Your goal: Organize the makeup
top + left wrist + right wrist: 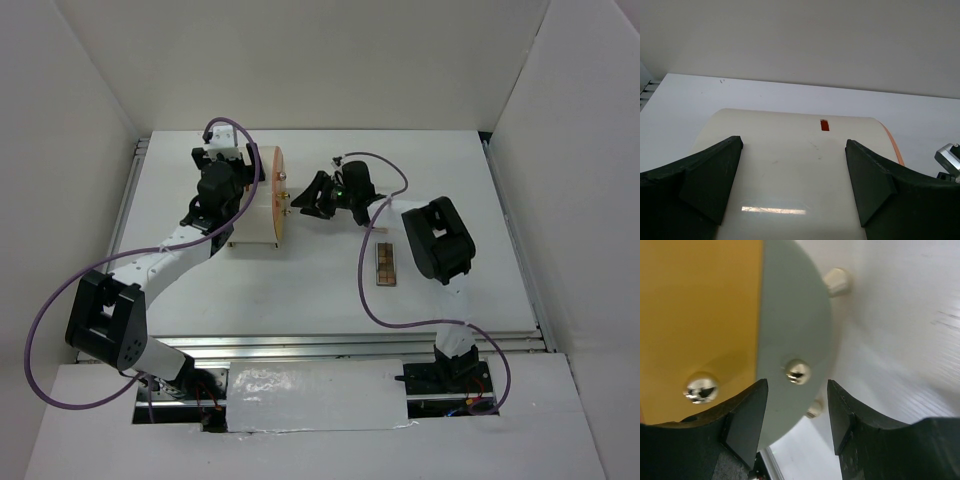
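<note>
Left pincer (pixel 794 145): spread wide over the top of the cream cylindrical box (pixel 790 175), far-left on the worktop (pixel 330 300); contact cannot be told.
Right pincer (pixel 797 386): spread, with a small metal knob (pixel 798 371) on the box's end face just beyond the fingertips, clear of both.
Eyeshadow palette (pixel 385 265): flat on the worktop, right of centre, well apart from the box.

Your right gripper (pixel 797 390) has its jaws apart, with nothing between them. Just beyond the gap you see a small shiny knob (pixel 798 372) on a grey panel (pixel 790 315) with a curved edge. To its left is an orange panel (pixel 695 305) with a second knob (pixel 700 388). A cream peg (pixel 837 281) juts out over the white table (pixel 910 340).
</note>
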Tool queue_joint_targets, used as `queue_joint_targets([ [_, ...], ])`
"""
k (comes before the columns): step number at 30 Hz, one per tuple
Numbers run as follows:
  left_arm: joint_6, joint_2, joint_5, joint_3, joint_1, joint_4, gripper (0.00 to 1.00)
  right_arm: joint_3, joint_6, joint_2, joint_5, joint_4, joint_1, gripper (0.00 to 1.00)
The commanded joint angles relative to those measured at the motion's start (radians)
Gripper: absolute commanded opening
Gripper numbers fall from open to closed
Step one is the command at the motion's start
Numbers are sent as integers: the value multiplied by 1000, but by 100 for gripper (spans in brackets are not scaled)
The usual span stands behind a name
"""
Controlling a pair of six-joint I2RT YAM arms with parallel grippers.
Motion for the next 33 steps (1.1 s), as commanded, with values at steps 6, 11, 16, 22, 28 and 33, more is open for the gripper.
queue_joint_targets([
  [6,-48,9,-20,-13,1,-75,98,20,82,58,-89,196,4,58],
  [11,-56,11,-20,-14,1,-75,99,8,96,71,-89,209,7,58],
  [16,-63,20,-19,-13,1,-76,99,0,111,82,-98,229,8,56],
  [22,-65,19,-20,-13,1,-75,99,28,140,119,-111,244,19,55],
  [28,-66,19,-20,-18,2,-73,99,19,175,140,-117,287,28,50],
  [33,-71,16,-20,-21,1,-69,99,17,206,156,-127,336,28,41],
])
